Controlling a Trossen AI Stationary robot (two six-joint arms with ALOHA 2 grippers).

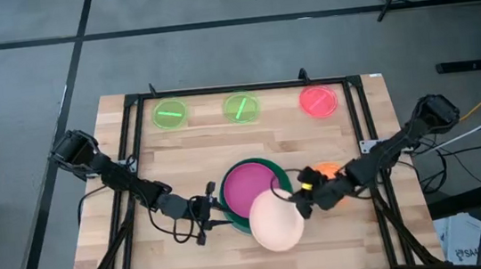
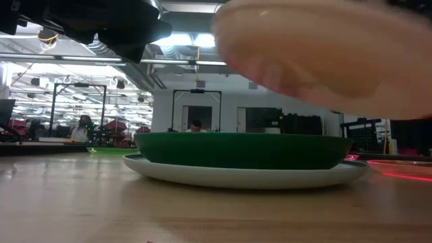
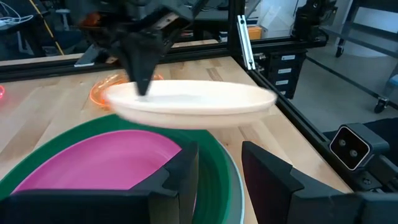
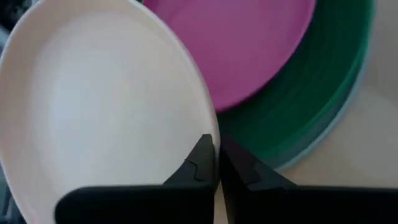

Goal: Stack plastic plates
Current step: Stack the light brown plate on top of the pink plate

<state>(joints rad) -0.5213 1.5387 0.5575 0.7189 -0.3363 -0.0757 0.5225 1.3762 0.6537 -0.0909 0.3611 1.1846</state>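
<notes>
High view first: the peach-cream plate [image 1: 276, 221] hangs lifted off the desk [image 1: 250, 142], its far-left edge overlapping the near-right rim of the stack. That stack is the magenta plate [image 1: 247, 184] sitting inside the dark green plate [image 1: 279, 178], with a pale light blue plate [image 2: 243, 177] under both, as the low view shows. So the target centre lies up and to the left of the held plate, toward the far side of the desk, and that short diagonal looks to me like the whole of the coming move.

The right tool [image 4: 214, 163] has its fingers clenched on the peach-cream plate's right-hand rim, pinching the edge with the plate carried roughly level, perhaps tipped a little. From the right wrist view the plate covers only a corner of the magenta one, so it is not yet centred.

The left tool [image 3: 217, 171] sits just left of the stack, close to the green rim, fingers parted and holding nothing. It is the nearer arm to the stack, but the right arm has the load.

Just right of the stack and behind the right tool lies the small orange plate [image 1: 327, 172]. Along the far edge of the desk, well apart from all this, sit two lime-green plates [image 1: 169, 115] [image 1: 240, 108] and a red-pink plate [image 1: 318, 100].
</notes>
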